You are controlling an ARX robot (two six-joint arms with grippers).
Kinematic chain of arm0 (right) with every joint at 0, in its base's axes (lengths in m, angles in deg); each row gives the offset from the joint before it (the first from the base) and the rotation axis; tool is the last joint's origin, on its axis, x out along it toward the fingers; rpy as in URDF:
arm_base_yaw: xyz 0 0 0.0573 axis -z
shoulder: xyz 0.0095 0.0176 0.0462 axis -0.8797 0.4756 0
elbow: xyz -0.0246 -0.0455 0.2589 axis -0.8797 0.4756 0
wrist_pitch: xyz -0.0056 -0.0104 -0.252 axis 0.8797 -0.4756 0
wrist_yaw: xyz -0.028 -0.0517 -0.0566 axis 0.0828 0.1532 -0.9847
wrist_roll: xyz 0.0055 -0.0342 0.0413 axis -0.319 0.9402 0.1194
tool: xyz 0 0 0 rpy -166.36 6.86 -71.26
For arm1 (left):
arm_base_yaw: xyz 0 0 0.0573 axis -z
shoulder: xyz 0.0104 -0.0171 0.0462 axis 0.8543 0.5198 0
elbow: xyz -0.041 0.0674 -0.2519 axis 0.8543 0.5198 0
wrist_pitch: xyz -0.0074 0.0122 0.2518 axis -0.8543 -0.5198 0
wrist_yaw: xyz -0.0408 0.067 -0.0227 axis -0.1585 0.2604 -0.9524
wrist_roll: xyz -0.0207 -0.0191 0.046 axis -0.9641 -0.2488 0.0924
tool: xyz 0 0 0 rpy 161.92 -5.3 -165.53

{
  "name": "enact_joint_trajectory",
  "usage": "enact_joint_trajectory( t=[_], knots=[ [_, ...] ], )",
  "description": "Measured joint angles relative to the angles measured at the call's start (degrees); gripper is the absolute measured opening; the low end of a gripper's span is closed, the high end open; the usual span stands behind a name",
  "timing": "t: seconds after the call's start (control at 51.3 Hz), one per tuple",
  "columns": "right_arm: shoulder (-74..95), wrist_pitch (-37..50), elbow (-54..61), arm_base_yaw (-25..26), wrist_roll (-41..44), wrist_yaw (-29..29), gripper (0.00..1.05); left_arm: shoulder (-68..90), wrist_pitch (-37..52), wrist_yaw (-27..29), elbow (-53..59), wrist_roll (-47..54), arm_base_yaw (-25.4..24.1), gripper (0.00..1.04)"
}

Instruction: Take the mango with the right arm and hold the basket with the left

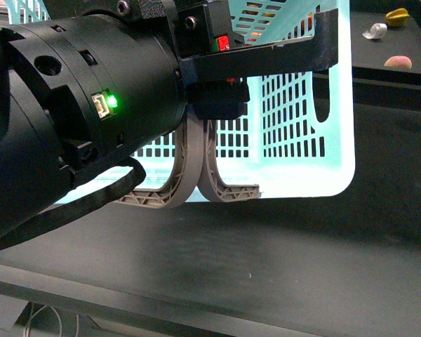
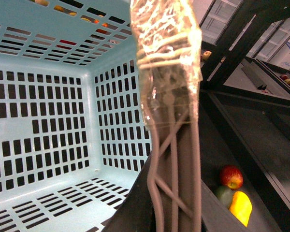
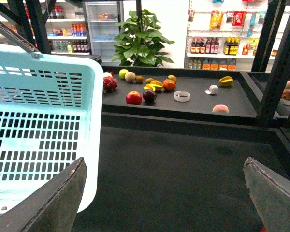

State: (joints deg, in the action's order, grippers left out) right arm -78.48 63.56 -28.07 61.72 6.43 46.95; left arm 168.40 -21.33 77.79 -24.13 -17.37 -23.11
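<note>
Left arm [image 1: 70, 126] fills 9 to 11 o'clock in front view, green light on. Left gripper [image 2: 174, 212] is clamped on the two grey handles [image 1: 193, 165], fingers pinching them together. Clear film is wrapped round the handles just past the grip. The handles curve down from the gripper at 12 o'clock. Basket [image 1: 302, 133] sits at 12 to 1 o'clock; can't tell if it touches the table [image 1: 281, 260]. Starfruit [image 1: 397, 17] lies on the back shelf at 1 o'clock, near a peach [image 1: 398, 62], well apart from the basket. Right gripper [image 3: 164, 203]: fingers spread wide, nothing between them, basket wall near one finger.
</note>
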Motion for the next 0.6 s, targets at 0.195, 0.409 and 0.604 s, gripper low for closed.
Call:
enact_joint_trajectory(
  t=[0.195,0.409,0.604],
  knots=[
    [0.0,0.0,0.0,0.0,0.0,0.0,0.96,0.0,0.0,0.0,0.0,0.0,0.0,0.07],
    [0.3,-0.5,-0.1,-0.3,0.0,-1.0,0.96,0.0,0.0,0.0,0.0,0.0,0.0,0.07],
    [26.1,9.2,-2.7,9.5,-1.6,-1.4,0.96,0.0,0.0,0.0,0.0,0.0,0.0,0.07]
  ],
)
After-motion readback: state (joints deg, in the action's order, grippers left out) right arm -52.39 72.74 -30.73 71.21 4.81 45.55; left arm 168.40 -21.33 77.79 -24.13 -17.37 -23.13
